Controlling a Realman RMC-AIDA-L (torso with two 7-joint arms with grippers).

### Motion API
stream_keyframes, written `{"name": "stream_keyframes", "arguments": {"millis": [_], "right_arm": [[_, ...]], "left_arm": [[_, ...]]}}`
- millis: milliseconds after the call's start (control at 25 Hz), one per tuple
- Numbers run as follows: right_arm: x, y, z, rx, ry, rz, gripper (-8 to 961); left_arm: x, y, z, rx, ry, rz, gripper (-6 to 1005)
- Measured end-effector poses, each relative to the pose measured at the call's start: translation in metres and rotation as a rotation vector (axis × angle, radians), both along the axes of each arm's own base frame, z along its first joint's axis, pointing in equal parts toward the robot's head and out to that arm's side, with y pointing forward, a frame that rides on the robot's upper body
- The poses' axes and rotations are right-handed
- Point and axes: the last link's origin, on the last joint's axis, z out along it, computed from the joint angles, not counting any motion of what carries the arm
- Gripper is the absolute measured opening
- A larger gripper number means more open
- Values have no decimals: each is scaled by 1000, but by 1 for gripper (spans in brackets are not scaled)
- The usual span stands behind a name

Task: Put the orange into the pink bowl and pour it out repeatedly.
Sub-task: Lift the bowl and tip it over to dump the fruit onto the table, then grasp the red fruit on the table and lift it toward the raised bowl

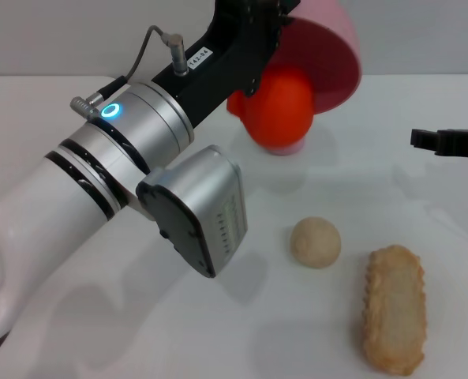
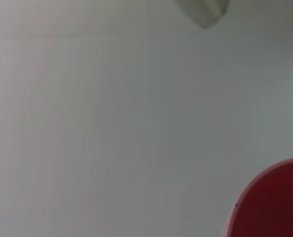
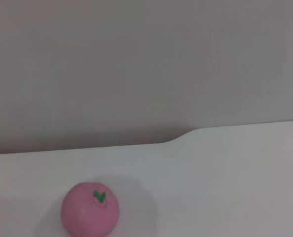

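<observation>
The left gripper (image 1: pixel 259 31) is high up at the back of the white table (image 1: pixel 123 332). It holds one shiny pink plastic bowl (image 1: pixel 328 55) by the rim and has tipped it on its side, so the open part faces down and toward the front. I cannot see how its fingers sit on the rim, because the black hand part hides them.

One bright red-orange round toy orange (image 1: pixel 279 109) is right at the mouth of the bowl, just below the rim, near the back of the table. A bit of pink shows under it, but I cannot tell what that is.

In the left wrist view only an edge of the pink bowl (image 2: pixel 274 202) shows, with the plain table around it.

One small beige ball (image 1: pixel 315 242) sits in front, well apart from the orange. Just beside the ball, on the right, lies one long tan crumbly piece of toy food (image 1: pixel 393 309).

The right gripper (image 1: pixel 447 142) is at the right edge, away from everything. I cannot tell if it is open.

The right wrist view shows one small pink toy peach with a green leaf (image 3: pixel 90 210) on the table.
</observation>
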Motion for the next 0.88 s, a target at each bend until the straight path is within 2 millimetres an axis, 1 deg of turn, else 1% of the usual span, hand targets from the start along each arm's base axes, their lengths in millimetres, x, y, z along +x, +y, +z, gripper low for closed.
{"name": "stream_keyframes", "arguments": {"millis": [160, 240, 280, 320, 360, 440, 640, 760, 800, 880], "right_arm": [[-2, 0, 0, -1, 0, 5, 588], [-3, 0, -1, -2, 1, 7, 589], [-3, 0, -1, -3, 1, 7, 590], [-3, 0, -1, -4, 1, 8, 590], [-3, 0, -1, -5, 1, 8, 591], [-4, 0, -2, -6, 0, 11, 592], [-13, 0, -5, -20, -8, 50, 595], [-20, 2, -9, -33, -13, 78, 597], [-23, 3, -11, -36, -16, 91, 598], [-31, 5, -14, -45, -21, 120, 599]], "left_arm": [[-1, 0, -1, 3, 3, 5, 46], [-1, 5, 5, -21, -93, 66, 46], [-1, 5, 5, -21, -93, 66, 46], [0, 7, 8, -34, -141, 100, 46], [4, 12, 16, -61, -236, 171, 46], [6, 15, 21, -90, -303, 232, 46], [13, 29, 48, -231, -540, 477, 46], [9, 36, 64, -330, -665, 631, 46], [4, 41, 72, -371, -736, 722, 46], [-3, 47, 80, -395, -792, 826, 45]]}}
